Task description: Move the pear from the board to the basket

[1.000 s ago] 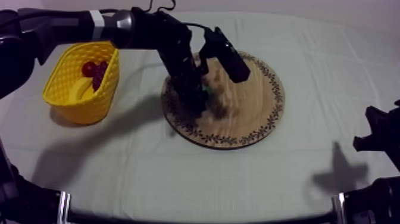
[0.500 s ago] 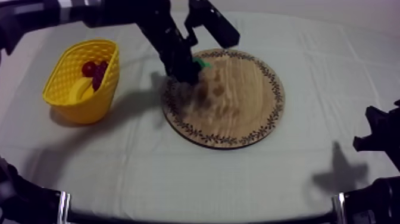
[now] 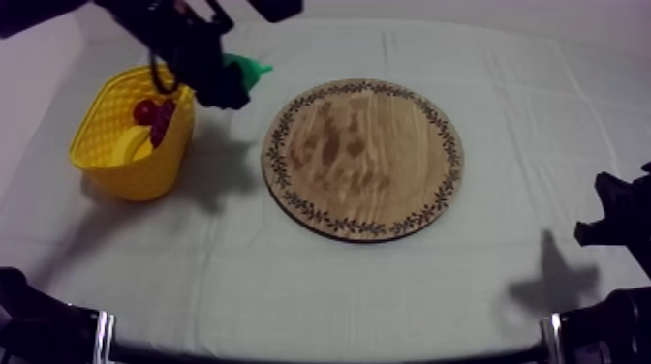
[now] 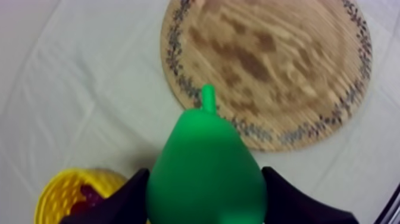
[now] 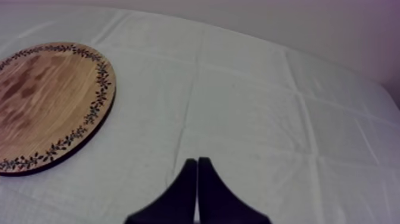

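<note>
Your left gripper (image 4: 205, 199) is clamped on the pear (image 4: 205, 167), with one black finger (image 4: 125, 199) pressed against each flank of the green fruit. The pear's broad end sits between the fingers and its stem sticks out beyond them, toward the wooden board (image 3: 363, 160). From above, you can see the arm coming in at the far left, holding the pear clear of the cloth (image 3: 320, 290). The fruit hangs just right of the yellow basket (image 3: 136, 174), by its far right rim, in the gap between basket and board. It is off the board and not inside the basket. The board lies flat at the middle of the table, with bare wood inside its patterned rim. The basket stands at the left, well apart from the board, and a small red fruit (image 3: 144, 111) lies inside it near the far wall. Your right gripper (image 5: 197, 164) has its fingers pressed together in a narrow wedge with nothing between them. It hangs in the air at the near right side over plain cloth, well to the right of the board.
</note>
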